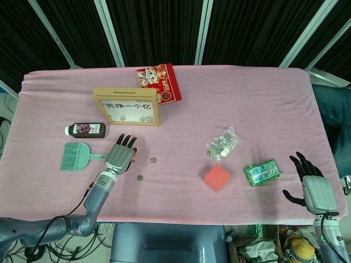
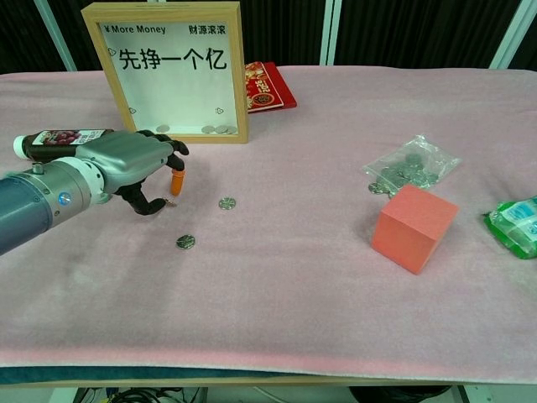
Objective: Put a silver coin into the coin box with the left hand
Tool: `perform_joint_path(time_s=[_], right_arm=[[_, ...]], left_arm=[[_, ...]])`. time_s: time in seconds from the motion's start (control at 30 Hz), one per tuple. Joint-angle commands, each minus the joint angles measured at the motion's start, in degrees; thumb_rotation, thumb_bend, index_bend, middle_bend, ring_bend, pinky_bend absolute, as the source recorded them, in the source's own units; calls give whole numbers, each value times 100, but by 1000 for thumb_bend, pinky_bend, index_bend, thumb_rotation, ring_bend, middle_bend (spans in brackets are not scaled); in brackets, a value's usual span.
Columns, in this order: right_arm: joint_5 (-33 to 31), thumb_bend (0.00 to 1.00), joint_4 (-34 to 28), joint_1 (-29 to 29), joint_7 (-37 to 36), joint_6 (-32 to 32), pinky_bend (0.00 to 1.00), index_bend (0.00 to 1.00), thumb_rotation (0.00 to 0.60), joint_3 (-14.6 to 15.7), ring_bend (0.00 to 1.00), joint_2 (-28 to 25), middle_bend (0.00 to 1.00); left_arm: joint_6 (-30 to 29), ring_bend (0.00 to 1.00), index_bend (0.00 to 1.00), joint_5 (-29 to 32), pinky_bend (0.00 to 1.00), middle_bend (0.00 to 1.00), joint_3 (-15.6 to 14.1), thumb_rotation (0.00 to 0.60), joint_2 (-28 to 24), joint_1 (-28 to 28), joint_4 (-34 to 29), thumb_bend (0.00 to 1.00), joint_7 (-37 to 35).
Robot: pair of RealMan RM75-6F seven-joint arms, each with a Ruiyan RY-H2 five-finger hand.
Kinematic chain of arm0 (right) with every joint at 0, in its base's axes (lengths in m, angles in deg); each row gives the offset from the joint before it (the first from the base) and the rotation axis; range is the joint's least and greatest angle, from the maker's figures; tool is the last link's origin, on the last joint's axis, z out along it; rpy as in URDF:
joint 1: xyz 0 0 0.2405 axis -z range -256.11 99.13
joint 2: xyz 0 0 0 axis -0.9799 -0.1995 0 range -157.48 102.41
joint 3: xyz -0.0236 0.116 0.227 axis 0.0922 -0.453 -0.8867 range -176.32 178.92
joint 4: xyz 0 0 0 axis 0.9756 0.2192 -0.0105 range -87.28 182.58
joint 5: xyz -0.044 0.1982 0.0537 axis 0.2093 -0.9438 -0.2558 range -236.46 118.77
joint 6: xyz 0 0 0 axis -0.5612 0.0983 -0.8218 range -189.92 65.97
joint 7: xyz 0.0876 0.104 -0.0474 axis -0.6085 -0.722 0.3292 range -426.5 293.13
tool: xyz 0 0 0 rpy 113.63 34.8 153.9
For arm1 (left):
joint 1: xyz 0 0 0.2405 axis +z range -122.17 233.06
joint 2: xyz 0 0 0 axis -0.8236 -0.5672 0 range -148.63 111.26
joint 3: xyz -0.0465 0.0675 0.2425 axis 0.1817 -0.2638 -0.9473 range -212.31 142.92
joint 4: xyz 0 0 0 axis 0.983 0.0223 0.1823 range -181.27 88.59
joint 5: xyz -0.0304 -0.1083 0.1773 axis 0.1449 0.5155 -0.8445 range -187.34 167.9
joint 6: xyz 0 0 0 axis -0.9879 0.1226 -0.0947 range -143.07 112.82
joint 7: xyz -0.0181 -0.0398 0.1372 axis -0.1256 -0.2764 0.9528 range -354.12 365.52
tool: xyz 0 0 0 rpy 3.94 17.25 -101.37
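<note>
My left hand (image 2: 126, 168) hovers low over the pink cloth, in front of the wooden coin box (image 2: 172, 71) and just right of the bottle. Its fingers are curled in, and a small silver coin (image 2: 172, 200) is pinched between the thumb and the orange-tipped finger. From the head view the left hand (image 1: 120, 155) lies below the coin box (image 1: 127, 106), whose slot faces up. Two more silver coins (image 2: 226, 203) (image 2: 185, 242) lie loose to the hand's right. My right hand (image 1: 312, 183) hovers with fingers spread at the table's right edge.
A dark bottle (image 1: 85, 130) and a green brush (image 1: 74, 155) lie left of the left hand. A bag of coins (image 2: 411, 168), an orange-red cube (image 2: 414, 227) and a green packet (image 2: 516, 225) sit on the right. A red booklet (image 1: 159, 82) lies behind the box.
</note>
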Motion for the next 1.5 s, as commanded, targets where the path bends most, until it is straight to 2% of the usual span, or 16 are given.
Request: perform_joint_path(time_s=[0.03,0.73,1.5], right_arm=[[0,132,-4,-1,2,5,194,115,600,3,106,-2,18],[-39,132,-26,-8,2,28,194,116,600,-5,106,-3,20],[-122,134,-61,-15,62,78,194,117,600,-11,106,-11,20]], left_arm=[[-68,0,492,-107,0,96,24,600,64,43,95,432,-152],[-10,0,536,-475,0,124,49,600,234,133,451,432,-527],[21,0,567,-564,0,141,122,600,245,196,500,432,-529]])
